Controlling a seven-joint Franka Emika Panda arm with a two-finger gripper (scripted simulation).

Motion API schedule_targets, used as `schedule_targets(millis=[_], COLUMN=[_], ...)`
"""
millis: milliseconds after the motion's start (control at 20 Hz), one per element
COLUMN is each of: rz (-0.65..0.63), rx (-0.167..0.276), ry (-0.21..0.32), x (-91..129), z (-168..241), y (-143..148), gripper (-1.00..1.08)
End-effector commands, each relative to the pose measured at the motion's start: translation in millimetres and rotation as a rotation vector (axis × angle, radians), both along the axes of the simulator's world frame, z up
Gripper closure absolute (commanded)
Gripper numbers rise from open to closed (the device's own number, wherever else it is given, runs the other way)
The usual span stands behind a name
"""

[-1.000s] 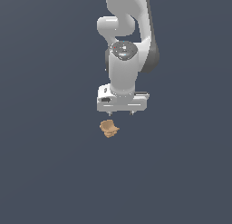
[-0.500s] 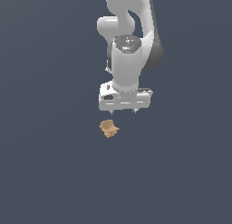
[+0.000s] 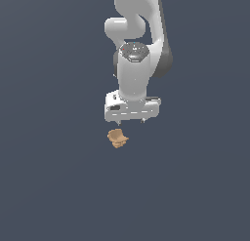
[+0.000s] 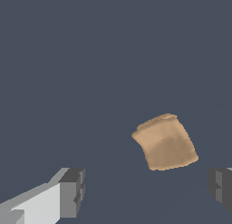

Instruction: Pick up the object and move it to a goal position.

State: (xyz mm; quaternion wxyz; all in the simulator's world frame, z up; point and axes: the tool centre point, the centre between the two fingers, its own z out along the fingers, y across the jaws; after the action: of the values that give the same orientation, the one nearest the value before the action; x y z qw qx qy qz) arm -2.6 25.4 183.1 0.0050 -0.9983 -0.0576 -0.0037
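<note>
The gripper (image 3: 130,122) is held pointing down, fingers (image 4: 72,191) spread wide and empty, near the object (image 3: 116,138).

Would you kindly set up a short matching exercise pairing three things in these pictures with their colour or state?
Things:
1. object
2. tool
3. ground surface

Descriptions:
A. dark grey-blue, plain
B. tan-orange, lumpy, lying free
C. open, holding nothing, fingertips dark grey

Pairs: 1-B, 2-C, 3-A
</note>
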Motion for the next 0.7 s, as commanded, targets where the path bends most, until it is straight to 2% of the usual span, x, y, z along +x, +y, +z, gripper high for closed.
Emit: schedule_targets(millis=[0, 650], rz=[0.028, 0.284], rx=[-0.002, -0.012], ry=[0.0, 0.003], x=[0, 1], z=[-5, -53], y=[-4, -39], gripper=[-0.92, -0.92])
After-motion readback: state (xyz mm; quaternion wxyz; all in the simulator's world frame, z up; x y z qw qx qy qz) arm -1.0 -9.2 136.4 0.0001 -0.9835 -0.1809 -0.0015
